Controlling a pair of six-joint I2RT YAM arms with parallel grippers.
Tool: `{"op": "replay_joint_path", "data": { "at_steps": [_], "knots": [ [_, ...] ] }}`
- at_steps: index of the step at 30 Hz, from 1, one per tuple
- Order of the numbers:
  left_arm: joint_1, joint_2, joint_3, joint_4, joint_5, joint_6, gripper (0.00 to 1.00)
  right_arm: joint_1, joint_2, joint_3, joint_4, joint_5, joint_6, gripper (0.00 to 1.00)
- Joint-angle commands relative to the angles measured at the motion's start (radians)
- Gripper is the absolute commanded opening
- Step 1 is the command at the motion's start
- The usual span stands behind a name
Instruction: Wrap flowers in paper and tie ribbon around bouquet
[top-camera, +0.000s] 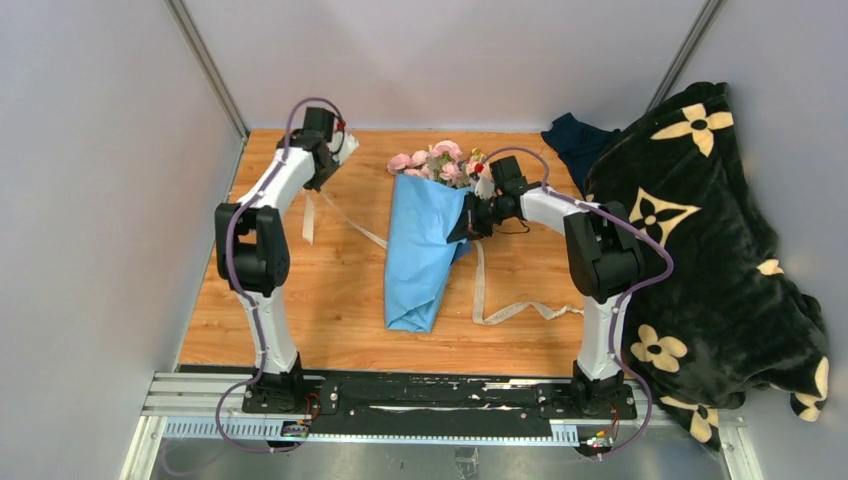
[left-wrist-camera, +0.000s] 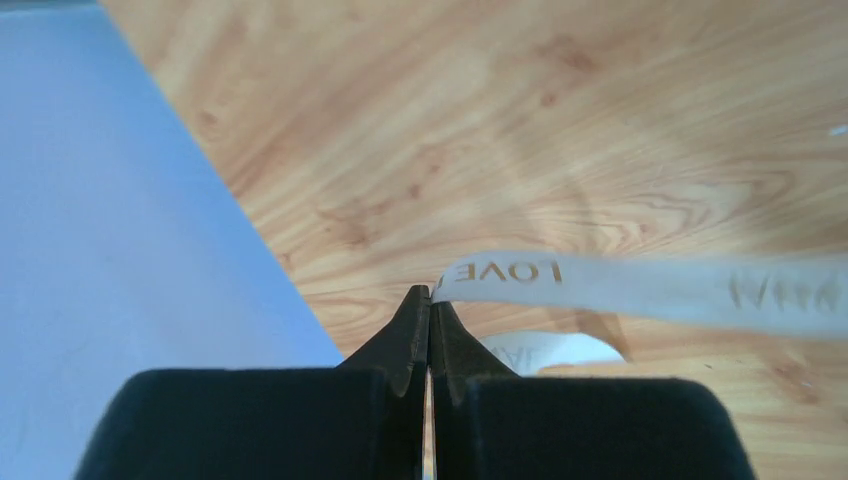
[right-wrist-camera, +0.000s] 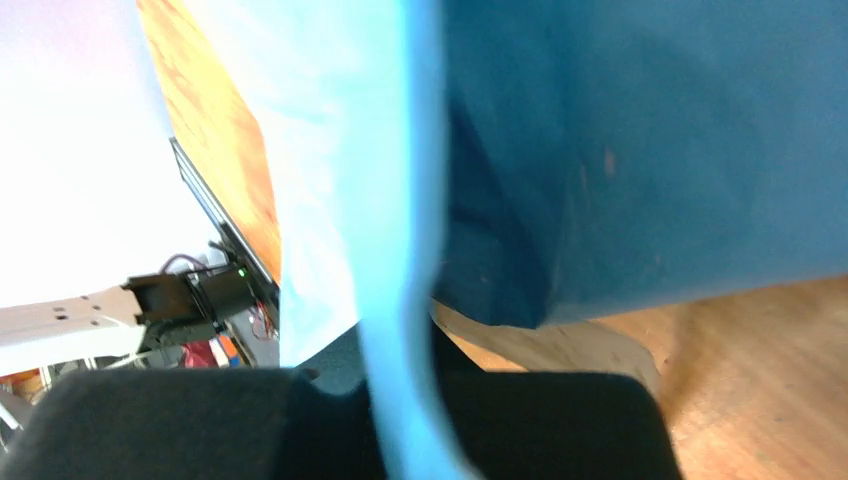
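Note:
The bouquet lies in the middle of the wooden table, the pink flowers (top-camera: 437, 162) sticking out of the far end of a cone of light blue paper (top-camera: 420, 250). My right gripper (top-camera: 470, 220) is at the cone's right edge, shut on a fold of the paper (right-wrist-camera: 345, 150); the jaws (right-wrist-camera: 410, 400) close around a light blue strip, the darker face (right-wrist-camera: 650, 150) beside it. The cream ribbon (top-camera: 515, 312) runs under the cone and out both sides. My left gripper (top-camera: 343, 148) is raised at the far left. Its jaws (left-wrist-camera: 430, 297) are shut on the ribbon (left-wrist-camera: 620, 285) end, printed "LOVE".
A black blanket with cream flower shapes (top-camera: 700, 250) is heaped along the table's right edge, with a dark blue cloth (top-camera: 578, 140) behind it. Grey walls close in the left side and the back. The arms' mounting rail (top-camera: 400, 400) lines the near edge.

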Motion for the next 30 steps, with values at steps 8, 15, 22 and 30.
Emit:
{"op": "replay_joint_path", "data": {
  "at_steps": [8, 15, 22, 30],
  "knots": [
    [-0.104, -0.593, 0.041, -0.172, 0.508, -0.19, 0.0, 0.116, -0.008, -0.125, -0.007, 0.065, -0.079, 0.0],
    [-0.375, -0.529, -0.178, -0.155, 0.711, -0.242, 0.0, 0.141, -0.009, -0.136, -0.039, 0.127, -0.111, 0.0],
    [-0.486, -0.232, -0.339, 0.089, 0.685, -0.272, 0.0, 0.133, -0.042, -0.12, -0.069, 0.158, -0.126, 0.19],
    [-0.513, -0.017, -0.345, 0.125, 0.651, -0.365, 0.0, 0.122, -0.163, -0.086, -0.168, 0.287, -0.149, 0.29]
  ]
}}
